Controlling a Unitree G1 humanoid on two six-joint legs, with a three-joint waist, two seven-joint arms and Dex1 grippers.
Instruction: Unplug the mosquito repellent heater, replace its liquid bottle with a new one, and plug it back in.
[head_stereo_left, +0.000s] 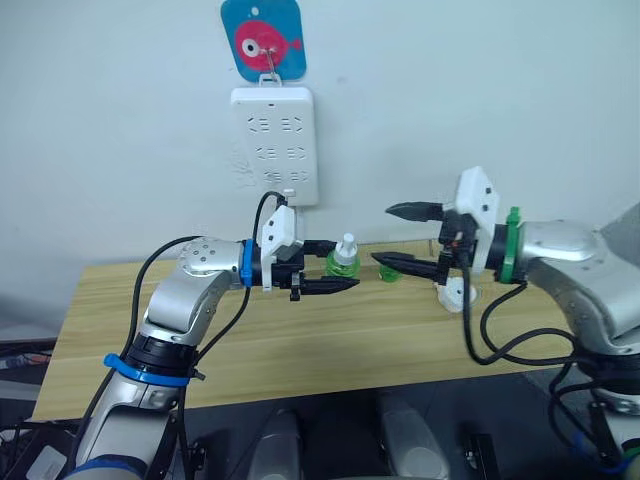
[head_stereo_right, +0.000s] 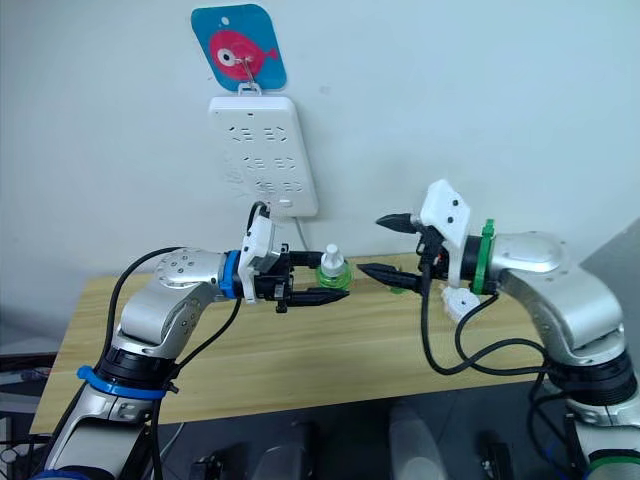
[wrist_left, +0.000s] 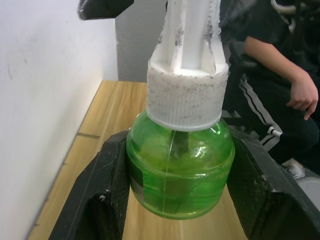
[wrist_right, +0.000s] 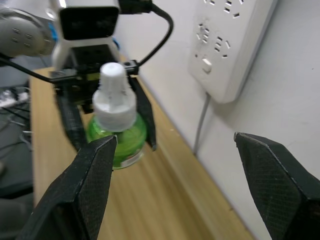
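My left gripper (head_stereo_left: 338, 266) is shut on a green liquid bottle (wrist_left: 180, 170) with a white ribbed cap, holding it upright by its body over the back of the table. My right gripper (head_stereo_left: 385, 234) stands open just to the right of that bottle (head_stereo_left: 344, 260), fingers pointing at it and nothing between them. In the right wrist view the bottle (wrist_right: 116, 132) sits ahead of the spread fingers. The mosquito repellent heater (head_stereo_left: 455, 293), small and white, lies on the table under my right wrist, partly hidden by it.
A white multi-socket power strip (head_stereo_left: 274, 145) hangs on the wall under a blue fish hook (head_stereo_left: 262, 40), its cable running down. The wooden table (head_stereo_left: 300, 340) stands against the wall. A small green item (head_stereo_left: 390, 274) shows behind my right lower finger. A seated person (wrist_left: 280, 75) is beyond the table's right end.
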